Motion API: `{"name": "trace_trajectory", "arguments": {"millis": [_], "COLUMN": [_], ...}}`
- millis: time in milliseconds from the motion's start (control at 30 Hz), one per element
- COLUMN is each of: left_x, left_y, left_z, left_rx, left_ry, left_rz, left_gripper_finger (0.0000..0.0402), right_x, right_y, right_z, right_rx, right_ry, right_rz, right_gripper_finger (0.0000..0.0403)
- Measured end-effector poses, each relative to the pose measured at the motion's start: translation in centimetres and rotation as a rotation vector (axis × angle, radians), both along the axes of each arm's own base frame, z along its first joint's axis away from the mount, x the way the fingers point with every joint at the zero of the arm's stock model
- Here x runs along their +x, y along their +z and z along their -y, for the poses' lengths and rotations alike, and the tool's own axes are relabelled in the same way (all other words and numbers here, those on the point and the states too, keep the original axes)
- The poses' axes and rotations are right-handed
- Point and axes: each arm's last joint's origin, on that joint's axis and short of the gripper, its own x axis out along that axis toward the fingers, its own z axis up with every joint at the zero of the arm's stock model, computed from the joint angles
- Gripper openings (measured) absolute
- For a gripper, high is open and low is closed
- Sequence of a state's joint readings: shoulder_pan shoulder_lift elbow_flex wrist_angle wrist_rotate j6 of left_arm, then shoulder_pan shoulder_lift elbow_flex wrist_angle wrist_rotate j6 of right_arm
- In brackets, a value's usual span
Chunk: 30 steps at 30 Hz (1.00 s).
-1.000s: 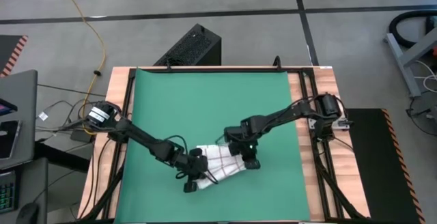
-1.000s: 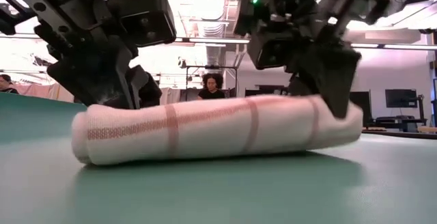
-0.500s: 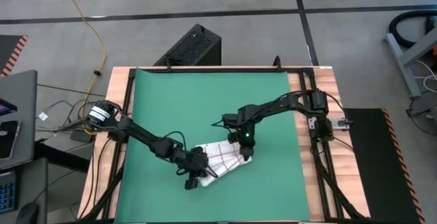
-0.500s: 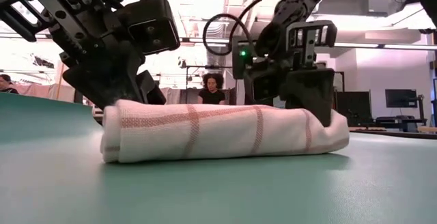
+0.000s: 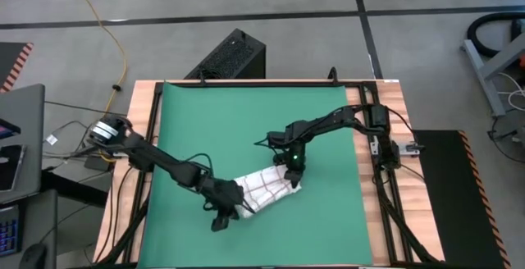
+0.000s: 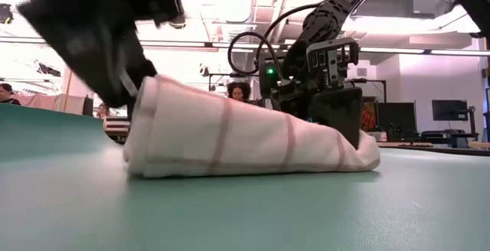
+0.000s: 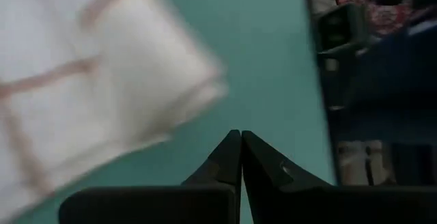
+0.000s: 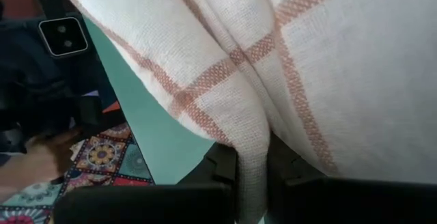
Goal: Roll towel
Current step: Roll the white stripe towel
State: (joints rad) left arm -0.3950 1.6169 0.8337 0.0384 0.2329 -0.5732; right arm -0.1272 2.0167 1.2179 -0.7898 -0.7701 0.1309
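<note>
On the left of the high view the left arm reaches across the desk point(image 5: 138, 121), a wooden frame covered by a smooth green mat point(image 5: 246, 121). Its left end effector point(image 5: 221, 216) sits at the near-left end of the towel point(image 5: 264, 189). In the left wrist view its two dark fingers point(image 7: 235, 157) are pressed together with nothing between them, their tips over bare mat just beside the towel's rolled end point(image 7: 102, 94). In the low view this end effector is a dark blurred mass point(image 6: 92, 44) beside the raised end of the towel.

The towel lies near the middle of the mat, toward its near edge, angled so that it runs from near-left to far-right. It is a thin white woven cloth with a red grid of lines, gathered into a loose roll. In the low view the roll point(image 6: 245, 140) is thick and high at one end and tapers to a low flat end at the other, resting on the mat.

To the right, the right end effector point(image 5: 292, 170) is at the towel's far-right end, its arm stretching back to the desk's right side. In the right wrist view its fingers point(image 8: 222, 166) are closed on a pinched fold of the cloth point(image 8: 249, 162), whose coarse weave and red stripes fill the frame. In the low view it stands upright point(image 6: 337, 109) at the towel's tapered end, a green light on its body.

A person point(image 6: 239, 98) shows in the room behind the towel.
</note>
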Motion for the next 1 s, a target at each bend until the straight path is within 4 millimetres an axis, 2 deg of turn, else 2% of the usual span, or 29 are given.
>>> {"name": "trace_trajectory", "arguments": {"millis": [133,267,500,700,867,1000], "left_x": [-0.4,0.1,2.6,4.9,6.1,6.1], "left_y": [2.5,5.0,6.9,5.5,3.7,4.0], "left_z": [-0.4,-0.4,0.8,1.9,2.5,3.1], "left_rx": [0.032,0.211,0.427,0.547,0.591,0.633], "left_ry": [0.045,0.117,-0.165,-0.362,-0.409,-0.415], "left_rz": [0.047,0.162,0.224,0.149,0.105,0.133], "left_gripper_finger": [0.0,0.0,0.0,0.0,0.0,0.0], "right_x": [0.2,0.2,0.4,0.5,0.6,0.6], "right_y": [0.0,0.0,0.0,0.0,-0.1,-0.1], "right_z": [-0.2,-0.2,-0.2,-0.2,-0.6,-0.9], "right_rx": [-0.011,-0.022,-0.033,-0.047,-0.062,-0.069], "right_ry": [0.002,-0.007,-0.011,-0.018,-0.009,-0.005], "right_rz": [0.009,0.009,0.02,0.021,0.029,0.028], "right_gripper_finger": [0.0042,0.0042,0.0042,0.0042,0.0042,0.0042]}}
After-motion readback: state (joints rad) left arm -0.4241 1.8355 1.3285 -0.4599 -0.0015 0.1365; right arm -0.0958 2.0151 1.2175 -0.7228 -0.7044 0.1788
